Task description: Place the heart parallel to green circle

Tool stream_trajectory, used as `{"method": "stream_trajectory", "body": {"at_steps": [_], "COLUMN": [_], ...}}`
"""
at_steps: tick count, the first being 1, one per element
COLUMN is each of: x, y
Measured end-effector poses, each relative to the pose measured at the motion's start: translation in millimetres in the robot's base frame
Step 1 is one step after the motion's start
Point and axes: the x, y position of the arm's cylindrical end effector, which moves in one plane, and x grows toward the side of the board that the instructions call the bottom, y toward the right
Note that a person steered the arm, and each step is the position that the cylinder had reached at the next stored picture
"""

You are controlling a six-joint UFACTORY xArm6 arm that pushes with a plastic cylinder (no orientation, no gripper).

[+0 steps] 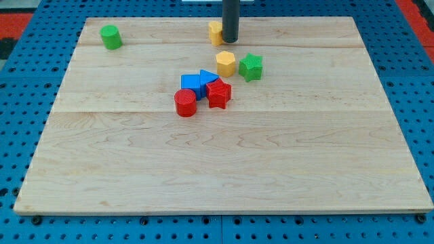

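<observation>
Nearest you sit the red cylinder (185,103), red star (218,93) and blue blocks (197,83); beyond them the yellow hexagon (226,63) and green star (250,67). At the far edge, my tip (230,41), a bare rod with nothing to clench, touches the yellow heart (215,32) on its right side. The green circle (111,36) lies well apart toward the view's left, so you would likely push leftward.

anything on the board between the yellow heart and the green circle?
No. In the camera view, only bare wood lies between the green circle and the yellow heart. My tip sits against the heart's right side, away from that stretch.
</observation>
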Motion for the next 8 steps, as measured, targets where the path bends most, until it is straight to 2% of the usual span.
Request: {"method": "stream_trajectory", "body": {"at_steps": [3, 5, 6, 7, 8], "x": [8, 34, 90, 182, 203], "y": [54, 77, 86, 61, -43]}}
